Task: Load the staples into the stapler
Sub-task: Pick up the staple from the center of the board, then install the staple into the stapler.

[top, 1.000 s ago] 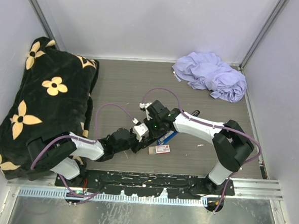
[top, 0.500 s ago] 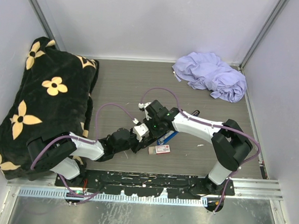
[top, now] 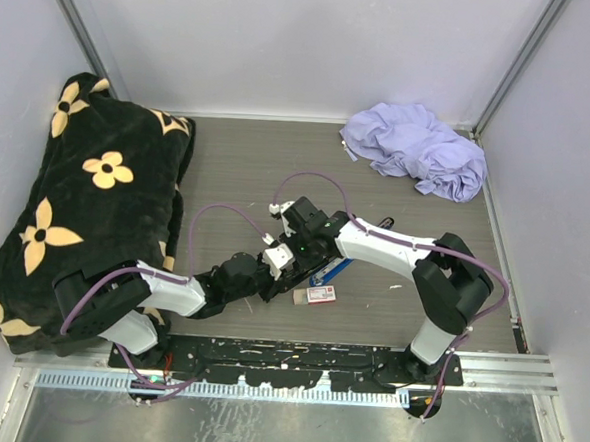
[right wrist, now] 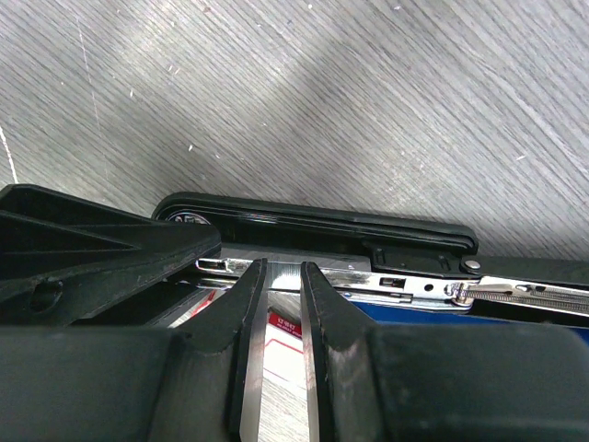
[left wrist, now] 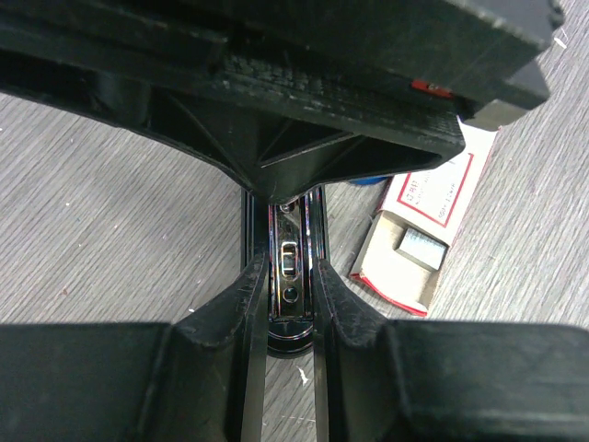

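Stapler [right wrist: 322, 221], black, opened out flat on counter [left wrist: 110, 212]; chrome rail pinched by left claw [left wrist: 290, 276], clenched on it. Right claw [right wrist: 282, 272] narrowed over same rail, unclear whether grasping anything. Staples [left wrist: 419, 230] box, flap open, on counter just beside left claw, touching blue stapler [top: 330, 271]. Farther out: lilac cloth [top: 415, 148], flowered black blanket [top: 97, 189].
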`<state>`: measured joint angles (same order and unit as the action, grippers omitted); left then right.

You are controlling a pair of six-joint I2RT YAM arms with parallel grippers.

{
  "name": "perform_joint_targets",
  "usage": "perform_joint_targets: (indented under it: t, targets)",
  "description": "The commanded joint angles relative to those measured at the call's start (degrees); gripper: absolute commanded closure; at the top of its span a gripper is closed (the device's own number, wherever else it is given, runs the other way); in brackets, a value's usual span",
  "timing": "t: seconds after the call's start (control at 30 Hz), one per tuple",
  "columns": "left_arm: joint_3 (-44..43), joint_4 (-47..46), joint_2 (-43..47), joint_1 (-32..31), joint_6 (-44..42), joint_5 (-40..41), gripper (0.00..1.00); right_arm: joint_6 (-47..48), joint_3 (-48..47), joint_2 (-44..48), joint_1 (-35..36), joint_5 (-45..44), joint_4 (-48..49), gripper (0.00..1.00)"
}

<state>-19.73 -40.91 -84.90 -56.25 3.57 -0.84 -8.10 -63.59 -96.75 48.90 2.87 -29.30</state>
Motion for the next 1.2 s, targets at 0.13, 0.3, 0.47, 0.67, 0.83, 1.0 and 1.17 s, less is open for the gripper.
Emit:
perform_joint_targets:
  t: [0.13,0.3,0.47,0.67,0.83,1.0,1.17]
  targets:
    - [-1.8,-0.4,-0.1,-0.6,-0.5,-1.1,0.85,0.6,-1.5,0.0,0.6,-1.3,0.0,0.8]
    - [-1.8,-0.2,-0.1,-0.6,-0.5,-0.9,0.85,0.4,-1.5,0.3,0.8,-1.3,0.0,0.8]
    - [-2.0,-0.1,-0.2,-0.7,-0.5,-0.9,0.86,0.1,-2.1,1.6,0.8,-1.7,-1.0,0.8]
    - [-2.0,0.1,-0.1,-0.6,-0.5,-0.9,0.86,-0.4,-2.6,2.7,0.8,-1.7,-1.5,0.8]
    - [-2.1,0.2,0.0,-0.7,-0.5,-0.9,0.86,-0.5,-2.5,2.7,0.8,-1.7,-1.6,0.8]
    - [-2.0,0.3,0.2,-0.8,-0.5,-0.9,0.87,-0.6,-2.3,1.9,0.8,-1.3,-1.0,0.8]
    - [-2.0,0.2,0.2,-0.7,-0.6,-0.8,0.87,-0.4,-2.2,1.3,0.8,-1.3,-0.7,0.8]
